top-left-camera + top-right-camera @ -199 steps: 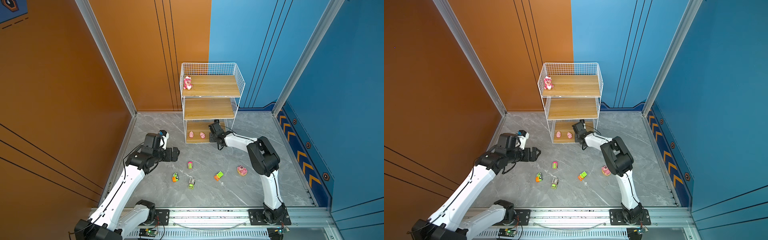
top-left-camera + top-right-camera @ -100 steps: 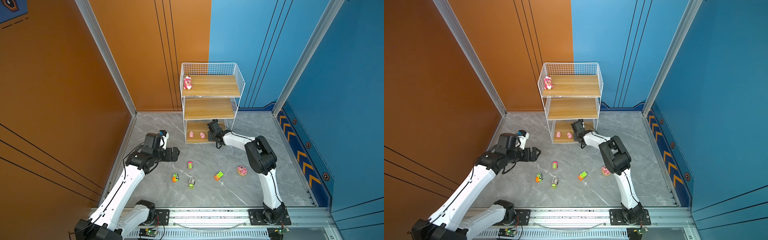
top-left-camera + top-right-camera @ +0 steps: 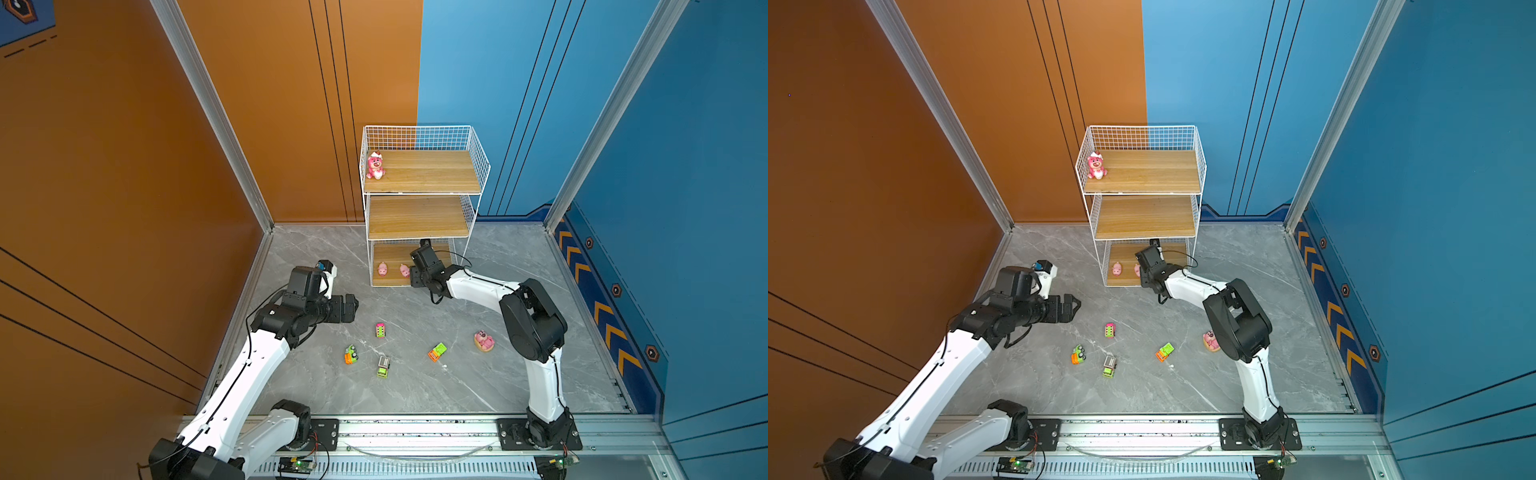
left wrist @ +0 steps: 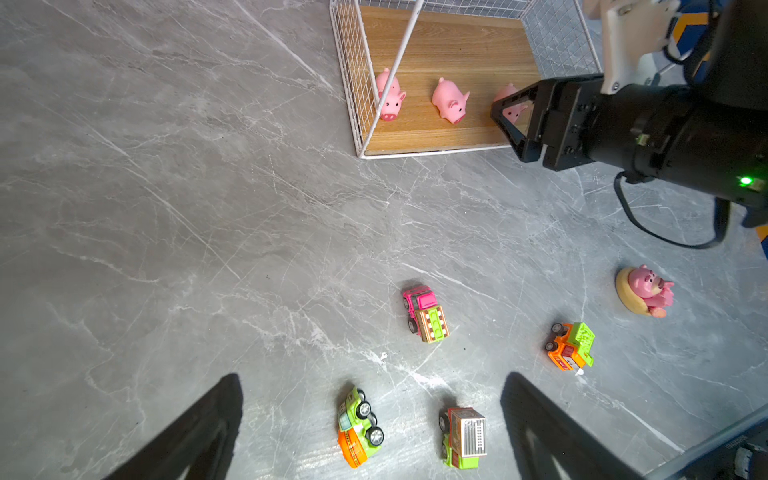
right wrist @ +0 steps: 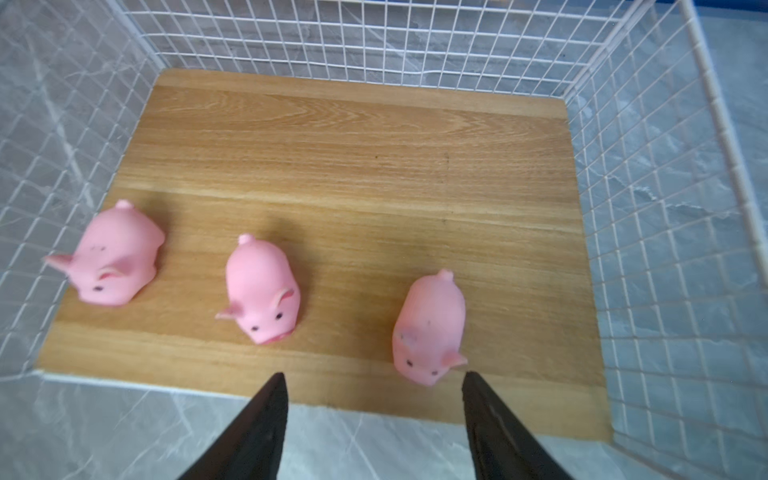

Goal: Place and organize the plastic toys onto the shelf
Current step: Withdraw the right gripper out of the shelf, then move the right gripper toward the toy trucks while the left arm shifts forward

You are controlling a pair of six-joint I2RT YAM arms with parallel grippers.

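Right wrist view: shelf (image 5: 374, 145) bottom board holds three pigs (image 5: 262, 291), snouts toward lower frame; right fingers (image 5: 266, 424) parted, gripping nothing; left fingers (image 4: 208, 436) wide apart, empty

In the left wrist view, a finger of the right tool (image 4: 514, 114) masks most of the third pig (image 4: 508, 90) on the shelf (image 4: 351, 75), whose wire mesh crosses the end pig (image 4: 390, 97). The fingers of the left tool (image 4: 370, 376) run off that picture's edge. In the right wrist view the right tool's fingers are likewise cut off, and the end pig is blurred. In both top views the right tool hides the third pig, and the middle board (image 3: 417, 216) covers the back of the bottom board (image 3: 392, 253). In a top view the right arm (image 3: 1237, 324) overlaps the pink bear (image 3: 1209, 340). The toy vehicles (image 3: 380, 330) there are too small for detail.
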